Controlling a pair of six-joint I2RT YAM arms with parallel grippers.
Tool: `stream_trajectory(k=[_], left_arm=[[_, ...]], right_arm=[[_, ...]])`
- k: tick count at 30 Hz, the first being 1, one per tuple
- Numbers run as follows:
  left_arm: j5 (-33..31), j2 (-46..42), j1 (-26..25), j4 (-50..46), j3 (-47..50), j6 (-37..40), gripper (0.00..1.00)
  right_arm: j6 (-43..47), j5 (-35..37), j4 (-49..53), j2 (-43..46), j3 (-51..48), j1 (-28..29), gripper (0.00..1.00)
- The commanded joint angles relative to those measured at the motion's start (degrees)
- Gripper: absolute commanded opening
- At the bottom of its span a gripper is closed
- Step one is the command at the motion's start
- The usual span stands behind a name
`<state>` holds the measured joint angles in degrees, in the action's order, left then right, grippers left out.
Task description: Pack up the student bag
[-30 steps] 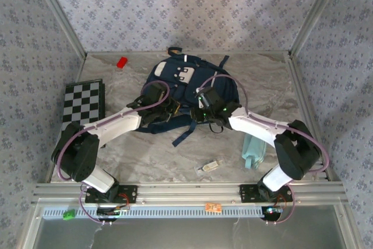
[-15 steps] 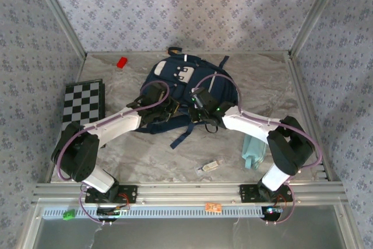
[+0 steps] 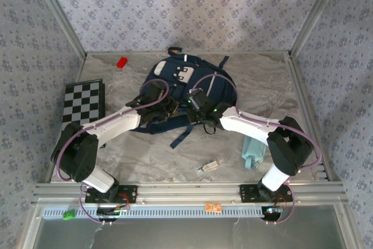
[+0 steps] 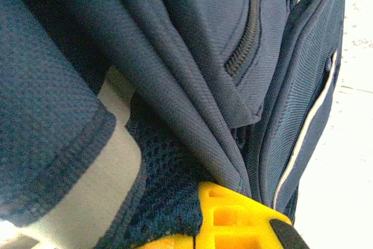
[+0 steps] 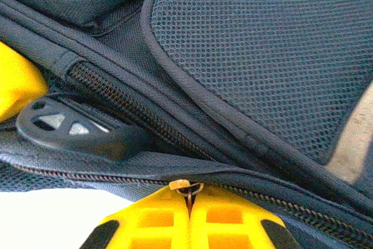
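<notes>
Layout comes from the overhead camera: the student bag [image 3: 201, 71] lies flat at the middle of the table's far edge, its white patches up and its dark straps trailing toward the near edge. Both arms reach in to its near side, the left gripper [image 3: 168, 108] at the bag's near-left part and the right gripper [image 3: 193, 101] just beside it at the near middle; from up there the fingers are too small to judge. The wrist cameras supply what that view lacks. On the left wrist, folds of navy cloth and a zip run upward, and dark mesh of the bag is caught between the clenched yellow fingers [image 4: 233, 220]. On the right wrist, the yellow fingers are pressed together with the bag's small metal zip ring [image 5: 186, 188] pinched at their seam; a black plastic pull tab [image 5: 76, 131] lies just above, beside a second zip and a mesh panel. What the bag holds cannot be told. Around it on the table lie a checkerboard [image 3: 83, 102] at the left edge, a red block [image 3: 122, 62] near the far left corner, a teal bundle [image 3: 254, 148] by the right edge and a small clear item [image 3: 210, 166] toward the near edge.
</notes>
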<state>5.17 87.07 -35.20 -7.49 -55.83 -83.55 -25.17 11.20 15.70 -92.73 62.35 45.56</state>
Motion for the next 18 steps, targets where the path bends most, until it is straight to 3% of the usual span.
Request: stream_trajectory(k=[1,7,13,18], left_arm=[[2.60,-6.37,4.19,-1.50,-3.11,5.41,0.00],[6.80,-6.79,12.44,-2.06,-1.95,11.03,0.00],[13.28,-0.95,17.42,-1.07,-7.13,20.61,0.00],[15.70,6.99,18.70,-2.84,-14.48,26.81,0.00]], right_arm=[[-2.41,5.98,7.60,2.93,-1.09,-0.98,0.00],[-5.72,4.38,12.18,8.28,-6.78,-2.84,0.00],[-2.96,2.06,13.49,10.98,-8.08,-4.59,0.00],[0.39,-7.97,10.51,8.51,-4.24,-2.03,0.00]])
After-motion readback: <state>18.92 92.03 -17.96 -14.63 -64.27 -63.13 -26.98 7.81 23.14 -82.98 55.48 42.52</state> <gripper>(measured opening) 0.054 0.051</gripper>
